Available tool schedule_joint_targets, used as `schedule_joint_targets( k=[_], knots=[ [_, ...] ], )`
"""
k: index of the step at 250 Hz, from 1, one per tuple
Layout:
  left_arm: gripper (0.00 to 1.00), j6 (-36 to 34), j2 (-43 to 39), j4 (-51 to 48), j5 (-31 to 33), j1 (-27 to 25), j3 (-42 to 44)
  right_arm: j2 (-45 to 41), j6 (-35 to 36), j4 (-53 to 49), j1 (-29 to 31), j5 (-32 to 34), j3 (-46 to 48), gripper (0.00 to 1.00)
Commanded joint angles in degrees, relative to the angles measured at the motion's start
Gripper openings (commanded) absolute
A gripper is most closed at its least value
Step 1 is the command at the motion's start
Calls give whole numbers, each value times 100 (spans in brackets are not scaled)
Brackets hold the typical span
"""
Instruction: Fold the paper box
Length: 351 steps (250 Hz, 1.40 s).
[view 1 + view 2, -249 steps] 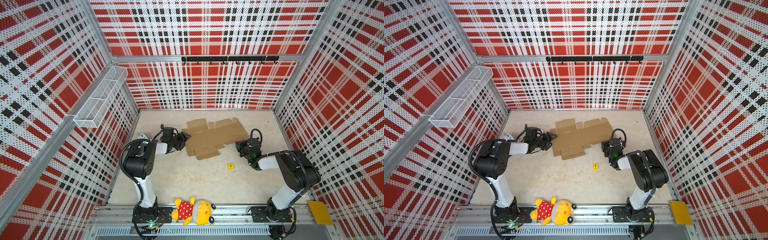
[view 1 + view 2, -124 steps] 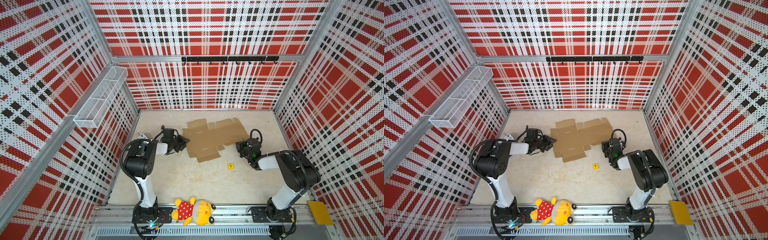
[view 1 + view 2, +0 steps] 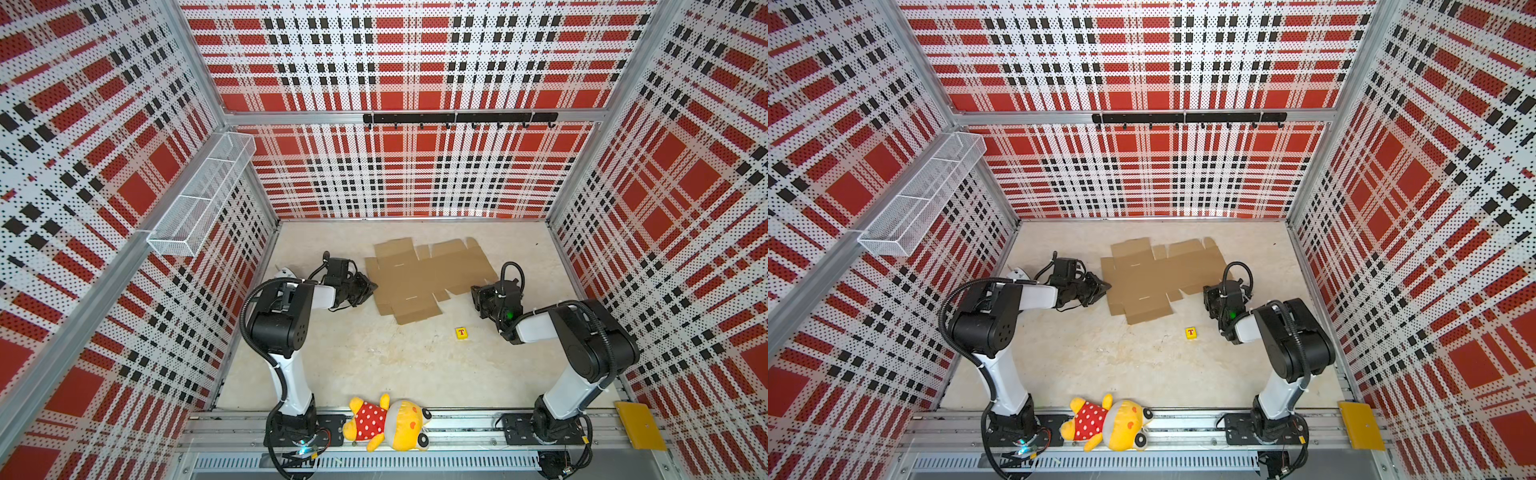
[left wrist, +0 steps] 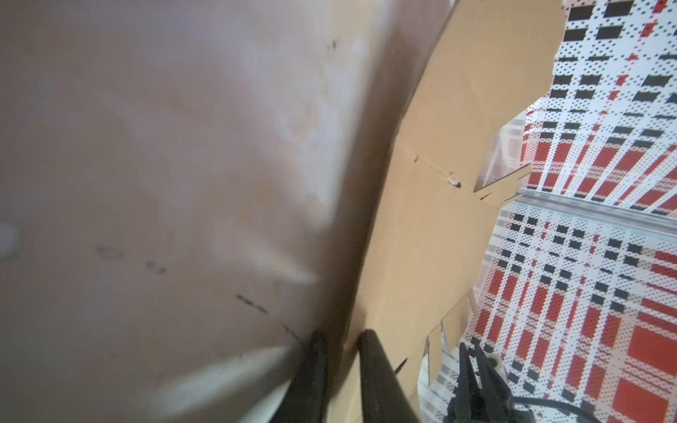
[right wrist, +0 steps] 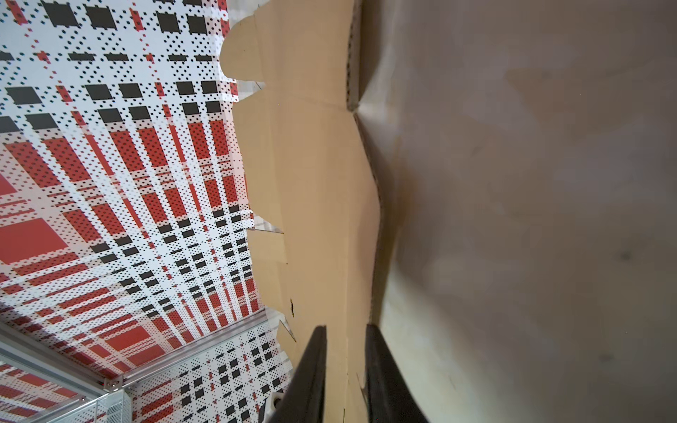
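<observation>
While each gripper straddles an opposite edge of the paper box (image 3: 424, 278), the step in hand looks to call for an even pinch at both ends, so the sheet rises level rather than bowing. The left gripper (image 3: 372, 286) and right gripper (image 3: 475, 291) show narrow gaps around the cardboard; whether either clamps it cannot be told. The box lies unfolded toward the back of the desk (image 3: 374, 357), plain brown, with flaps, tabs and slots.
</observation>
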<state>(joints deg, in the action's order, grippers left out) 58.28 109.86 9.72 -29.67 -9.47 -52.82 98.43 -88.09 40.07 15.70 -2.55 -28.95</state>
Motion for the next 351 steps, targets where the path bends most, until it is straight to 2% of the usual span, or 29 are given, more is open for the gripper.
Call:
schedule_joint_targets(
  k=[1,37,59,102,121,154,166,184,196,197,198,201,245,257,258,261,272,310,351],
  knots=[
    [15,-159,-214,-208,116,-46,-81,-73,130,236,-24,-17,119,29],
    [11,-225,-416,-320,116,-37,-166,-385,338,41,-76,-77,285,36],
    [9,-317,-637,-418,127,-37,-196,-753,789,-207,-81,-115,324,41],
    [7,-502,-1124,-535,233,-67,-189,-1667,2255,-1924,-55,-124,-178,51],
    [6,-614,-1344,-600,280,-65,-162,-1964,3131,-2423,73,-72,-501,58],
    [6,-768,-1652,-657,296,-65,-106,-2152,4423,-2736,413,-122,-961,65],
    [6,-871,-1750,-761,278,-66,-130,-2188,4875,-2780,602,-116,-1102,71],
    [6,-941,-1827,-840,260,-56,-136,-2210,5653,-2771,960,-37,-1262,75],
    [6,-959,-1852,-840,260,-55,-125,-2189,6184,-2713,1208,20,-1345,75],
    [6,-963,-1854,-840,260,-59,-120,-2184,6200,-2705,1234,23,-1352,76],
    [6,-966,-1850,-840,260,-57,-122,-2182,5923,-2706,1256,25,-1356,76],
    [6,-975,-1855,-840,260,-57,-123,-2177,6474,-2701,1342,45,-1391,76],
    [6,-1082,-1906,-901,255,-55,-168,-1917,8616,-2197,2424,207,-1517,77],
    [5,-1082,-1892,-906,300,-67,-138,-1735,9141,-2057,2736,334,-1560,88],
    [5,-1082,-1891,-903,307,-65,-140,-1703,9213,-2039,2782,376,-1578,92],
    [5,-1084,-1890,-902,319,-66,-129,-1669,9280,-2021,2827,417,-1596,96],
    [3,-1082,-1885,-901,380,-63,-116,-1428,9626,-2016,3074,599,-1764,98],
    [3,-1091,-1902,-900,404,-103,-83,-695,10209,-2004,3551,767,-2245,98],
    [3,-1072,-1950,-892,363,-130,-117,-183,10336,-1906,3672,860,-2589,98]
  ],
)
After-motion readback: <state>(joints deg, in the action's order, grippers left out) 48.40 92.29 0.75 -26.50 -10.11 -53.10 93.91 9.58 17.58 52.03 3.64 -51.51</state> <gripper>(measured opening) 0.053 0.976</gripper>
